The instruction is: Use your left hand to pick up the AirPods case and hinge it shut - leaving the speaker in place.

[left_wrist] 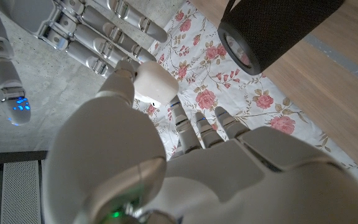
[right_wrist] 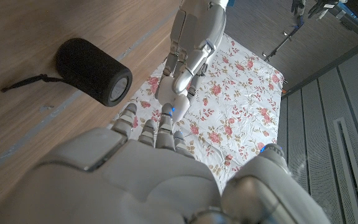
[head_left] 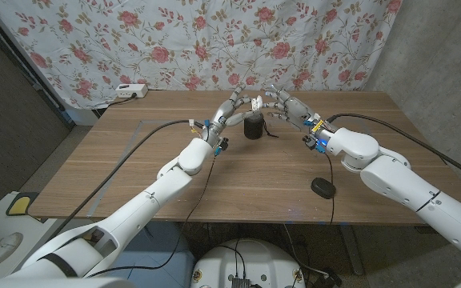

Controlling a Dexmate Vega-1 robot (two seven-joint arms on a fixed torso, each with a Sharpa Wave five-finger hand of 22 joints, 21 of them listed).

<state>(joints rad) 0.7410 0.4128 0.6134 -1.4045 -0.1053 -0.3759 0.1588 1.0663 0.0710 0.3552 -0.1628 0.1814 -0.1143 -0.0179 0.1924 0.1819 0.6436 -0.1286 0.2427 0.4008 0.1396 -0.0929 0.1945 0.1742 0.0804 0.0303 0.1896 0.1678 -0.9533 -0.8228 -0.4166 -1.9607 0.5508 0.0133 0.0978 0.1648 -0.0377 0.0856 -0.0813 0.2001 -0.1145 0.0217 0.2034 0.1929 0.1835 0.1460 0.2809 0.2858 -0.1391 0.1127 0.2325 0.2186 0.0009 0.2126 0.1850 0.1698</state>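
Wooden table point(head_left: 134, 168), plank grain, faint pale rectangle outlined on the top. Nearest item: small black oval object point(head_left: 322, 188) lying on the wood close to the front edge on the robot's right, beside the right forearm, with thin black cables trailing past it. Both arms reach in from the bottom corners and converge mid-table, raised off the surface. Left hand point(head_left: 232, 107) is up above and just left of the black speaker point(head_left: 253, 126); its fingertips pinch a small white rounded item, the AirPods case point(head_left: 257, 102), held in the air above the speaker and not touching it. Left wrist view shows the same white case point(left_wrist: 155, 83) gripped at the fingertips, the other hand's fingers close above it. Can't tell whether the lid is open or closed. Right hand point(head_left: 293, 109) is opposite, fingers partly spread and reaching toward the case; whether they touch it can't be told, nothing visibly held. Speaker is a dark mesh cylinder standing upright on the table with a short black strap point(head_left: 272, 133) lying on the wood to its right. Far side: white power strip point(head_left: 131, 91) at the back-left table edge, floral rose-print curtain point(head_left: 174, 40) across the back, grey concrete wall point(head_left: 446, 56) on the right.
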